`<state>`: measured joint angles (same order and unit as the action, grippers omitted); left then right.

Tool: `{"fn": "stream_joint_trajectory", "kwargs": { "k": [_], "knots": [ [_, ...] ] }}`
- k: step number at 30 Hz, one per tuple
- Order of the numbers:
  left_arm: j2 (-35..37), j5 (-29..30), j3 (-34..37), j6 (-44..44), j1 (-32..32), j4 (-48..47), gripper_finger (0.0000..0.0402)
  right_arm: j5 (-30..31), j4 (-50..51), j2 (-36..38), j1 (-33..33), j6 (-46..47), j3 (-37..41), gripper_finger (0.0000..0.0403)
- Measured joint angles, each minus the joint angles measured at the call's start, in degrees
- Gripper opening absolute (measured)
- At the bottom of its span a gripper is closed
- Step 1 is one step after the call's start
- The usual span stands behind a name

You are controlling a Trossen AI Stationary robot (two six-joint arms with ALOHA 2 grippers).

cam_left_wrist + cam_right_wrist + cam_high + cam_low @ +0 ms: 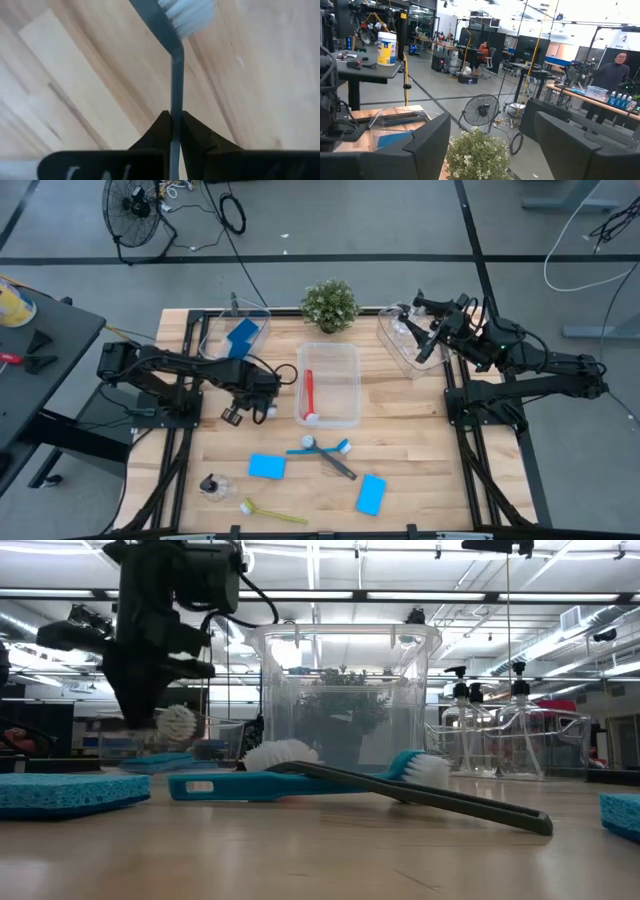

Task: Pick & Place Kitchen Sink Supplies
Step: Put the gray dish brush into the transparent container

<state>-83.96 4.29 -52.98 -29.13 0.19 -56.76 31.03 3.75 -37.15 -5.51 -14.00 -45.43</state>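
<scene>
The left end effector (172, 131), left of centre in the high view, is clamped on the thin handle of a grey brush (175, 70), its white bristles above the worktop (75, 85). The right end effector (487, 142), upper right over a clear bin (400, 340), stands wide apart, holding nothing.

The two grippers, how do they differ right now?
The left gripper has its fingers shut on a grey brush beside the middle bin; the right gripper is open and empty. The left is low over the table, the right above the right-hand bin. Both are dark and two-fingered.
</scene>
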Motion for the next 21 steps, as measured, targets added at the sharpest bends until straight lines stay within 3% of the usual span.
{"fn": "stream_joint_trajectory", "kwargs": {
  "k": [21],
  "knots": [
    [0.02,1.70,-25.25,1.83,-0.02,-21.58,0.0026,-0.48,-0.28,-0.02,0.00,0.00,0.00,0.0292]
  ]
}}
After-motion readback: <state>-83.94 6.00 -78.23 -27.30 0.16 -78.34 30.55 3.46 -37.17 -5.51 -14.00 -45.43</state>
